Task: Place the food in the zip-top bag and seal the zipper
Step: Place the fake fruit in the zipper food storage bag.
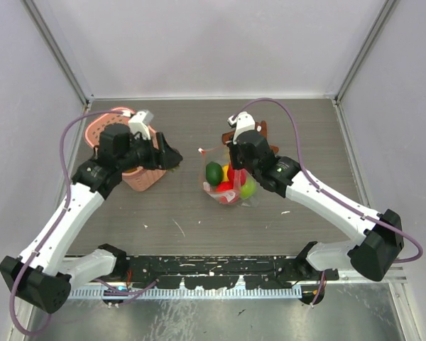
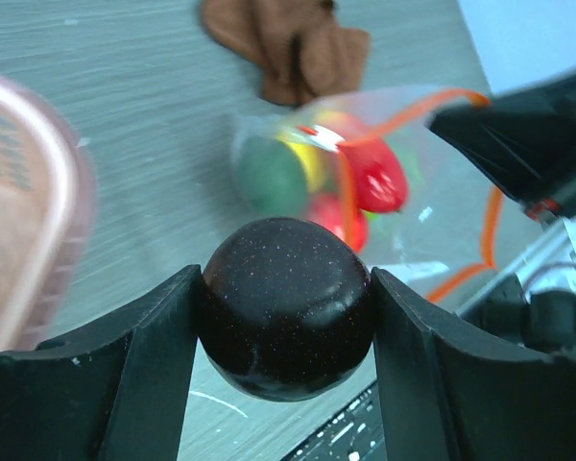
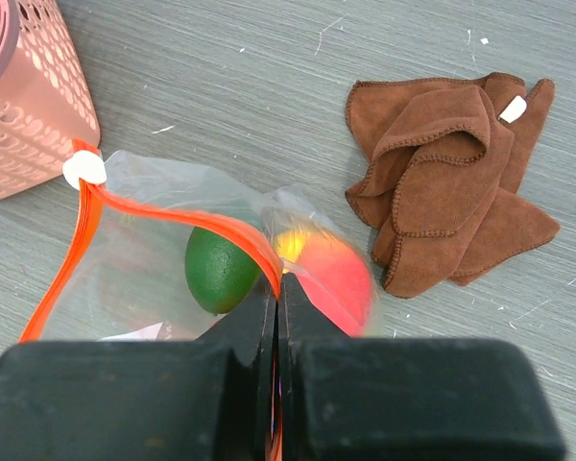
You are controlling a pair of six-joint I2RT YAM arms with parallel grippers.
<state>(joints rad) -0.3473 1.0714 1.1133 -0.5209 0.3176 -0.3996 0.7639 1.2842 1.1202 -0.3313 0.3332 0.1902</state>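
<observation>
The clear zip-top bag (image 1: 250, 202) lies at mid-table with its mouth open. It holds a green fruit (image 3: 221, 269), a red fruit (image 3: 338, 277) and a yellow one. My right gripper (image 3: 278, 288) is shut on the red zipper strip (image 3: 173, 216) at the bag's mouth and holds it up. The white tab (image 3: 84, 169) sits at the strip's far left end. My left gripper (image 2: 286, 331) is shut on a dark round food piece (image 2: 286, 317). It hovers beside the pink basket, left of the bag (image 2: 418, 226).
The pink perforated basket (image 1: 143, 179) stands under the left arm and shows at the upper left of the right wrist view (image 3: 29, 96). A crumpled brown cloth (image 3: 451, 192) lies behind and to the right of the bag. The black front rail (image 1: 213, 273) runs along the near edge.
</observation>
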